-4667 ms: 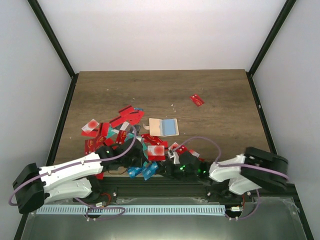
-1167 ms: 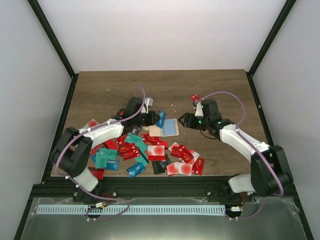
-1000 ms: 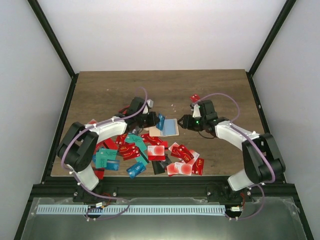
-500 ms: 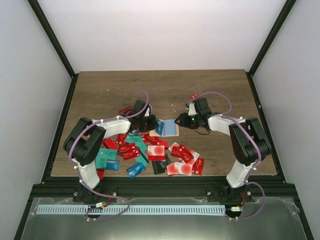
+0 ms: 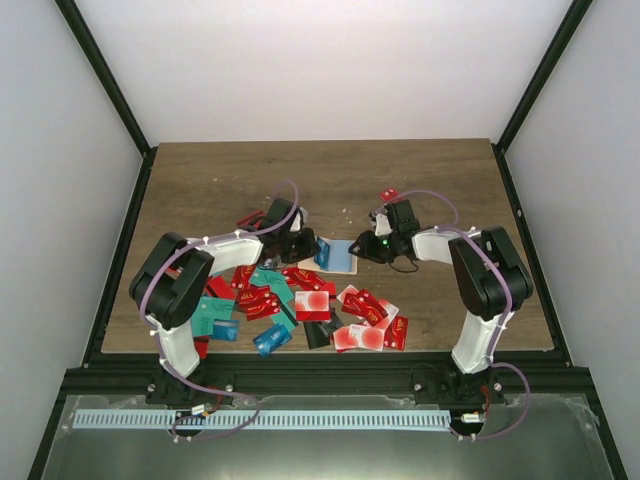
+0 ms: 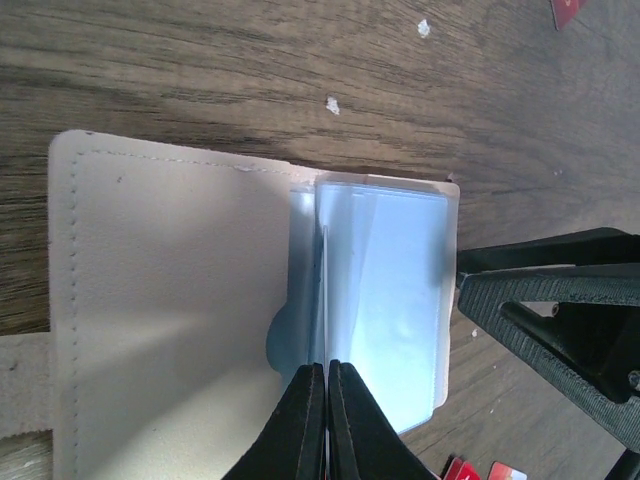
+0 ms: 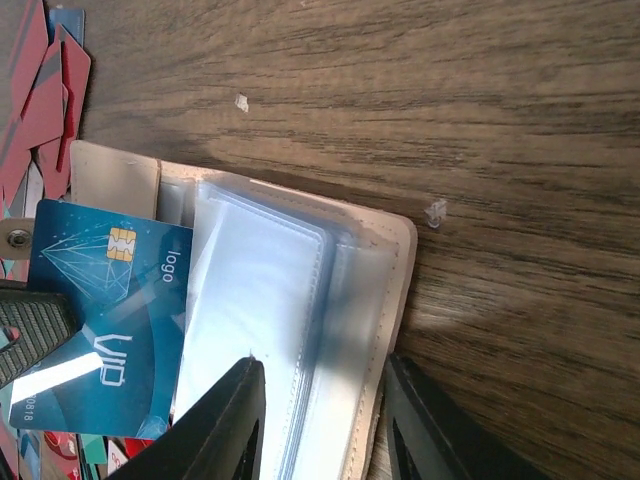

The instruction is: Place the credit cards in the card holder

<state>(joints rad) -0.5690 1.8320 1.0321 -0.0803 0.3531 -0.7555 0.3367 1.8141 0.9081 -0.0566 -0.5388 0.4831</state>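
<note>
The left gripper (image 6: 322, 378), clamped on the blue card (image 7: 105, 310) at nine o'clock, should feed it flat while the half-open, empty right gripper (image 7: 322, 372) steadies the card holder (image 6: 170, 300).

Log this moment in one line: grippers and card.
left gripper: shut on blue card, over open card holder | right gripper: open, astride its plastic sleeves | card: mostly outside them

The card holder (image 7: 270, 320) runs off frame (bottom edge)
</note>
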